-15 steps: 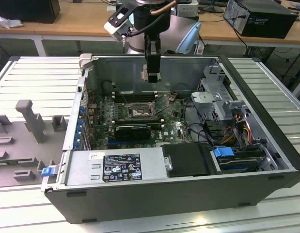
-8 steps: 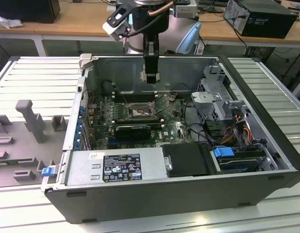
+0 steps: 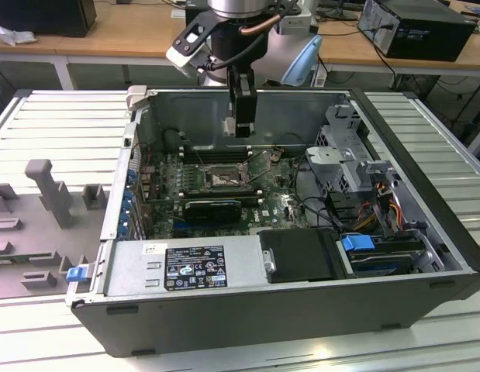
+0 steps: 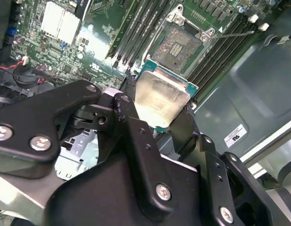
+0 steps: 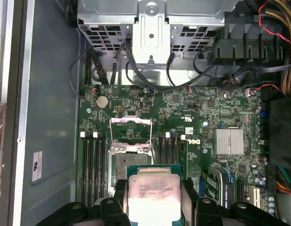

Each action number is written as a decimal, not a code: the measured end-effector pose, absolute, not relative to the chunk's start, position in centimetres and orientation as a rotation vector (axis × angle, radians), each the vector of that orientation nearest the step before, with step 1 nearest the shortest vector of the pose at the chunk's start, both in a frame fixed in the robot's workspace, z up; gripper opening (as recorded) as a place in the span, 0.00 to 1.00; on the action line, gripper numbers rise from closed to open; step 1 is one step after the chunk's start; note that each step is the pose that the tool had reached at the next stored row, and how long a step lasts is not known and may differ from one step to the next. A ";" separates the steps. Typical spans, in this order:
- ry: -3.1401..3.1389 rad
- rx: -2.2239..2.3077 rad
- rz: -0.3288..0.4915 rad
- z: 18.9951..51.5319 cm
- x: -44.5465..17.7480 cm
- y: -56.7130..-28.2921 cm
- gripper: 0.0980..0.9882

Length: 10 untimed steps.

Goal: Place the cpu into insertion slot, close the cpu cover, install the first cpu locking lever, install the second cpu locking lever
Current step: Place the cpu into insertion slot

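A lab or workshop: an opened black metal computer case (image 3: pixel 263 318) sits on a ribbed silver aluminium bench (image 3: pixel 61 116), with pale wooden desks (image 3: pixel 131 31) carrying black equipment boxes (image 3: pixel 418 27) behind.

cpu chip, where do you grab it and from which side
Take the small thin square silvery-faced cpu by two opposite thin edges, coming from its silvery-face side, as the black pincer holds it now. It is a flat plate with no other purchase, and this leaves the underside free toward the dark square socket.
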State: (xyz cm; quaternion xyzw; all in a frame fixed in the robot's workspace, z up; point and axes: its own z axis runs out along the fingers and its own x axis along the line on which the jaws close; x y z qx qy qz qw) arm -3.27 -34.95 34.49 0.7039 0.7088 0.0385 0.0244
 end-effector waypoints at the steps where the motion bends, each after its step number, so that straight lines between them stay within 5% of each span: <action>1: 2.193 2.178 0.118 34.3 -3.3 -35.0 0.49; 10: 2.197 2.176 0.117 32.3 -3.3 -35.0 0.49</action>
